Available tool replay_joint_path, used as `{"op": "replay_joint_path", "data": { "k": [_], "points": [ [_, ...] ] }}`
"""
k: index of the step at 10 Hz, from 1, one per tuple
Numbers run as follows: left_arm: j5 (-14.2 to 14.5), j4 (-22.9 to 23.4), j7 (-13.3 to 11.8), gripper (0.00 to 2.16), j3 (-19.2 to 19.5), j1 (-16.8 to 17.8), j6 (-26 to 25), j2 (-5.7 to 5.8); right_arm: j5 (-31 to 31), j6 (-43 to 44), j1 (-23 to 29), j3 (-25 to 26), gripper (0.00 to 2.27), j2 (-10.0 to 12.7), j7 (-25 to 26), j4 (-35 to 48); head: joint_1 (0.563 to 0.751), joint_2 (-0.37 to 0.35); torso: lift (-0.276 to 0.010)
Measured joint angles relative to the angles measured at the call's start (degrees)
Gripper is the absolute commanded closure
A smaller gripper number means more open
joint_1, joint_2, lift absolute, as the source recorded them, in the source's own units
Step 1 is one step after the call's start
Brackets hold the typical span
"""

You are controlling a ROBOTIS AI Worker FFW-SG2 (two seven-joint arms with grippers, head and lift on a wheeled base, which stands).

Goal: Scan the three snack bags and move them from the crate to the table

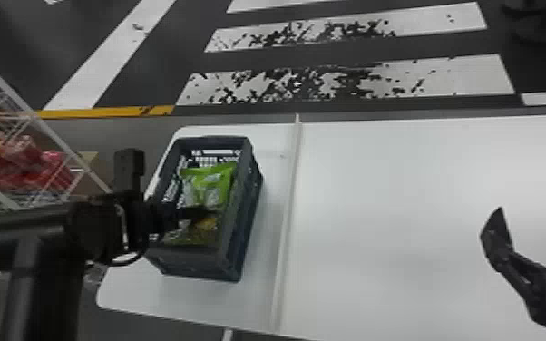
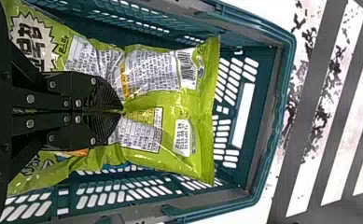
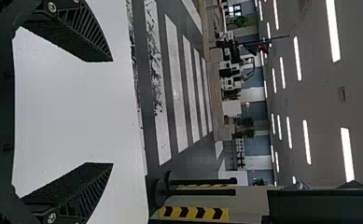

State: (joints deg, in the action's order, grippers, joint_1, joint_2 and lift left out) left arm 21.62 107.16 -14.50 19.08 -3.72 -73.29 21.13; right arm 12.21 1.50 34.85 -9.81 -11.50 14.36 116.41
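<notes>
My left gripper [image 2: 122,111] pinches the green snack bag [image 2: 198,105] mid-body, toward the far edge of the plastic crate [image 1: 239,240]. I expect it light, soft, slippery; I'd favour its gathered fold. The bag's other end lies nearer, inside. The crate sits by the table's [image 1: 399,204] left edge; my right gripper's [image 3: 113,112] fingers stand apart.
</notes>
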Motion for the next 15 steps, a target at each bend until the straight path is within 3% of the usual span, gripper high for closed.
{"op": "replay_joint_path", "data": {
  "k": [3,9,15],
  "points": [
    [0.44,2.27,1.1,2.06,0.11,-0.06,0.32,-0.13,0.42,-0.02,0.21,0.71,0.09,-0.19,0.02,0.04,0.695,0.242,-0.062],
    [1.65,10.99,3.14,2.06,1.24,-1.75,-1.05,-0.14,0.66,-1.51,-1.37,0.85,0.09,0.04,0.05,-0.9,0.695,0.223,-0.062],
    [1.26,26.98,8.37,2.06,4.85,-7.61,-0.38,-2.58,1.5,-1.95,-3.45,0.93,0.09,0.39,0.03,-2.96,0.695,0.227,-0.062]
  ]
}}
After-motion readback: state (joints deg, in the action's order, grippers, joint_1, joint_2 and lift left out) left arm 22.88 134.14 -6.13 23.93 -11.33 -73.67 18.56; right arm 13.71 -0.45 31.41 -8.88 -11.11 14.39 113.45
